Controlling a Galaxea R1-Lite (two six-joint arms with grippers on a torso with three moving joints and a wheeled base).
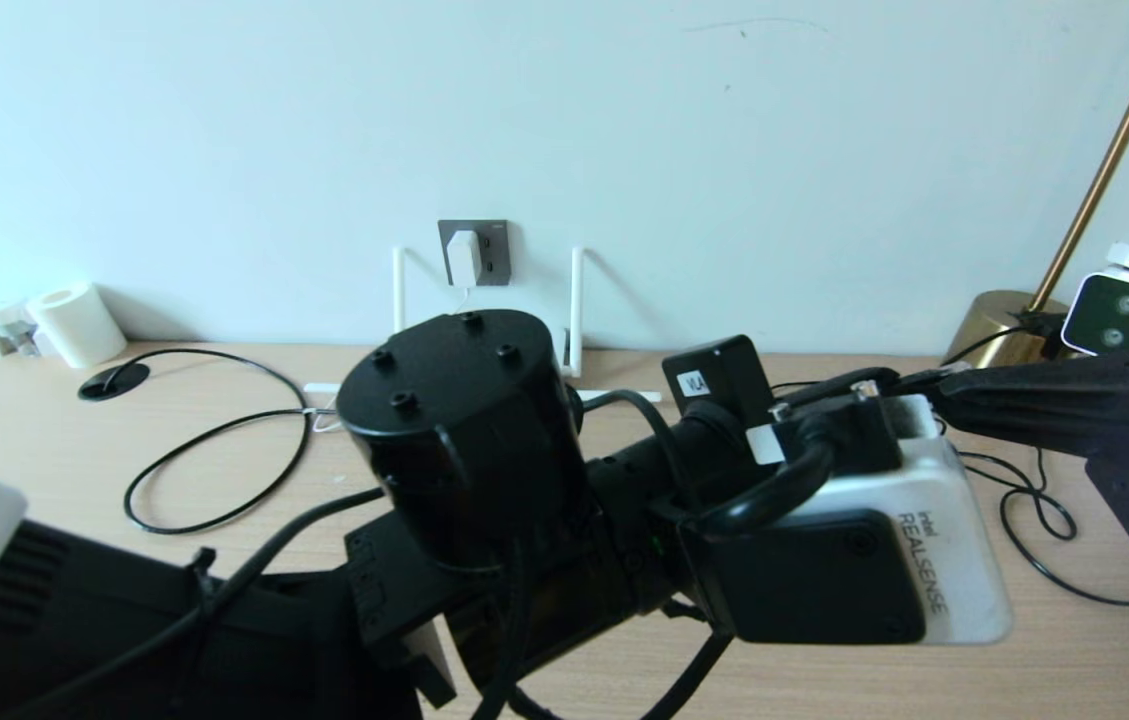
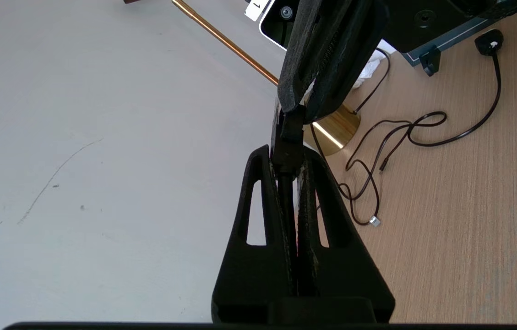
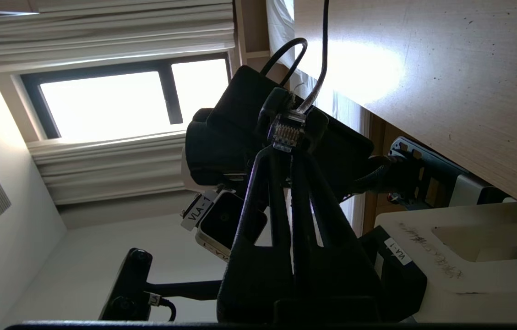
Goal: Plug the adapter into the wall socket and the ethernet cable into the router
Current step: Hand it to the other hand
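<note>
One adapter (image 1: 463, 257), one wall socket (image 1: 492, 250), two router antennas (image 1: 576, 310), one paper roll (image 1: 76, 323), one brass lamp (image 1: 1009, 320)

Pale wall (image 1: 224, 120), wooden desk (image 1: 1074, 660)

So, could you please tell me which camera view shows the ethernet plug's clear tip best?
The right wrist view: the ethernet cable plug faces the camera, its contacts visible, pinched at the right pincer tips. In the left wrist view the left pincer grips a dark part, its tip hidden. The head view shows only a glimpse behind the arm.

wooden desk (image 1: 1074, 660), black cables (image 1: 214, 440), brass lamp base (image 1: 999, 325), paper roll (image 1: 76, 323)
</note>
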